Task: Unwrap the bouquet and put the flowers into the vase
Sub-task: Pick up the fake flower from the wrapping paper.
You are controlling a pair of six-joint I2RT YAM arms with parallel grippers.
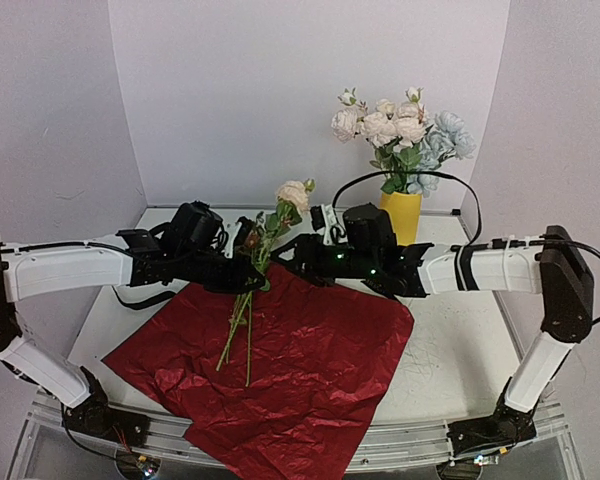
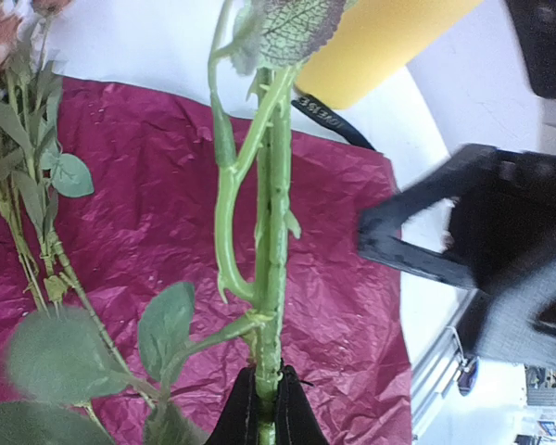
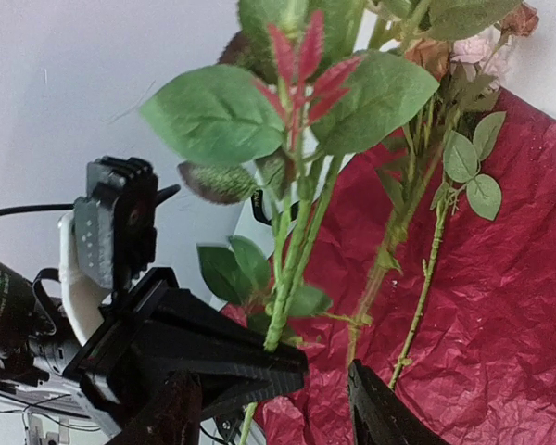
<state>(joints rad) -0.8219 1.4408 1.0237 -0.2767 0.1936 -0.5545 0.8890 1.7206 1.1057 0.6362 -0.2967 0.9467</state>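
My left gripper (image 2: 267, 413) is shut on a thick green stem (image 2: 271, 232) and holds it above the open dark red wrapping sheet (image 1: 310, 370). That bunch of flowers (image 1: 270, 235) stands tilted, with a cream bloom (image 1: 293, 192) on top. Its thin stems (image 1: 238, 335) hang down over the sheet. My right gripper (image 3: 269, 413) is open right beside the left one, its fingers (image 3: 380, 413) on either side of the held stem (image 3: 292, 278) and the left fingertip. The yellow vase (image 1: 401, 215) stands at the back right with white, pink and pale blue flowers (image 1: 400, 130) in it.
A black cable (image 1: 405, 178) loops over the vase. Both arms meet over the sheet's far edge. White walls close in the table (image 1: 450, 350) at the back and sides. A metal rail (image 1: 420, 440) runs along the near edge.
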